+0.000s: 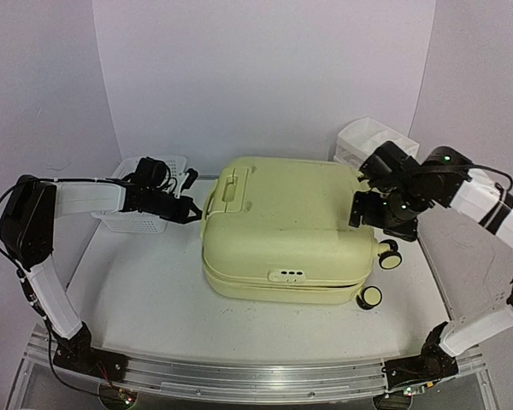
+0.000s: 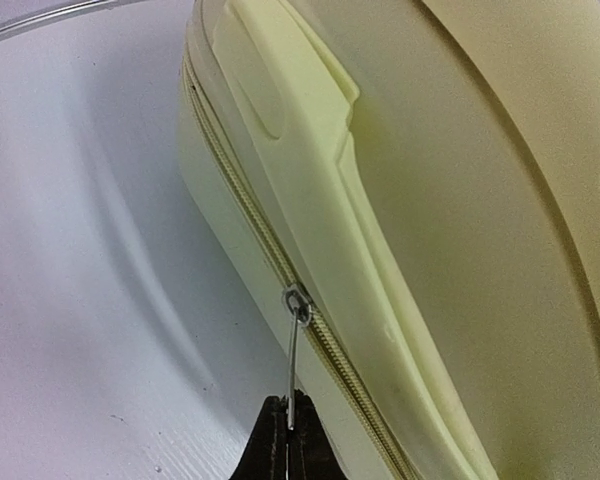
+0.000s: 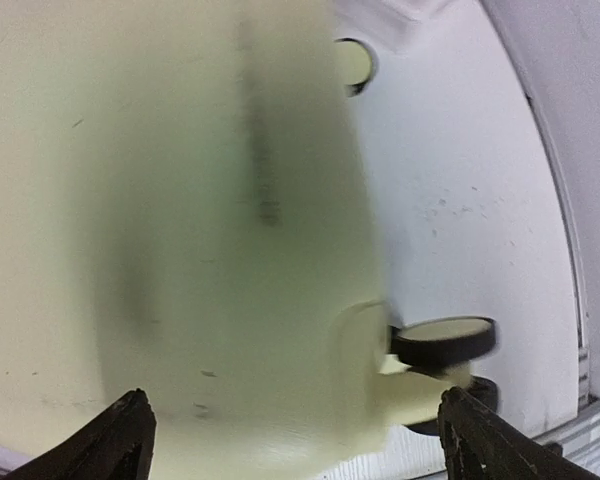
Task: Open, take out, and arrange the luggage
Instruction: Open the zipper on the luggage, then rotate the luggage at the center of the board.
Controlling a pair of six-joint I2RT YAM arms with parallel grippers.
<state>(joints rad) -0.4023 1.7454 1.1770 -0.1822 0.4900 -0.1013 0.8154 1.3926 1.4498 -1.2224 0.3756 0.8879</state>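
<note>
While the luggage lies flat, lid down, at centre frame, the left gripper is clamped on its zipper pull; the right gripper gapes wide above the wheels at right.

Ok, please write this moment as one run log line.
luggage: closed | left hand: shut on zipper pull | right hand: open, above luggage near wheels

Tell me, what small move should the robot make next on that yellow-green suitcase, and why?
Probably draw the zipper pull along the zipper: the left gripper is shut on that metal tab, and the suitcase lies closed on the table. The right gripper hangs open over the shell near the wheels, holding nothing.
</note>
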